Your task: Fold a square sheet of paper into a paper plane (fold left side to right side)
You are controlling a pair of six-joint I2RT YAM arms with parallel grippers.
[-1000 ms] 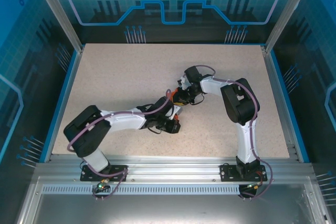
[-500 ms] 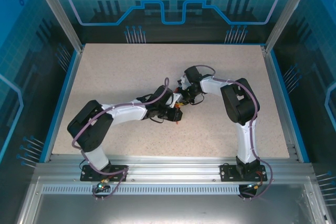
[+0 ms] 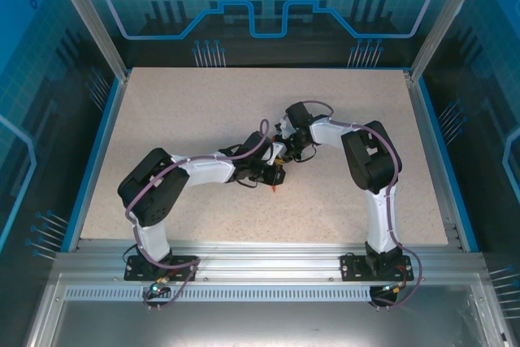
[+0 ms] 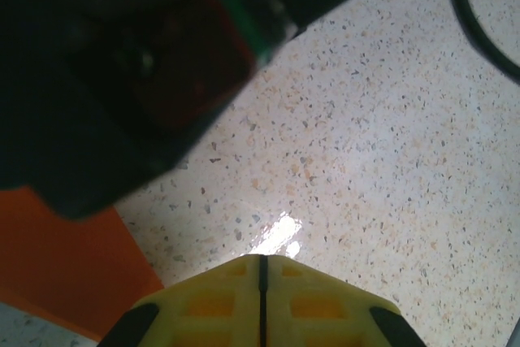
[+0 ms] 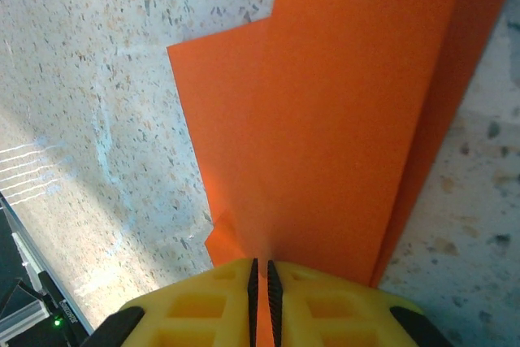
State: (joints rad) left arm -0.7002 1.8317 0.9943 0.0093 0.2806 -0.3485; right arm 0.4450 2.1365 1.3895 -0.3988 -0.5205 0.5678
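Note:
The orange-red square sheet of paper point(image 5: 341, 119) lies folded into long overlapping layers on the speckled table. My right gripper point(image 5: 260, 264) is slightly open at its near edge, and the paper runs in between the yellow fingers point(image 5: 325, 294). From above, the right gripper point(image 3: 285, 150) sits at mid-table with a small orange tip of the paper point(image 3: 276, 188) poking out below. My left gripper point(image 4: 262, 259) is shut with nothing between its fingers, hovering over bare table beside the paper point(image 4: 57, 266). In the top view the left gripper point(image 3: 276, 174) is close against the right one.
A dark blurred part of the right gripper point(image 4: 146, 62) hangs near the left wrist camera, and a black cable point(image 4: 479, 14) crosses the corner. The tabletop point(image 3: 179, 119) has a blue rim, with frame posts at the back corners.
The left arm has swung up and to the right, bringing its shut gripper closer to the right gripper and the paper. The right arm has stayed still.

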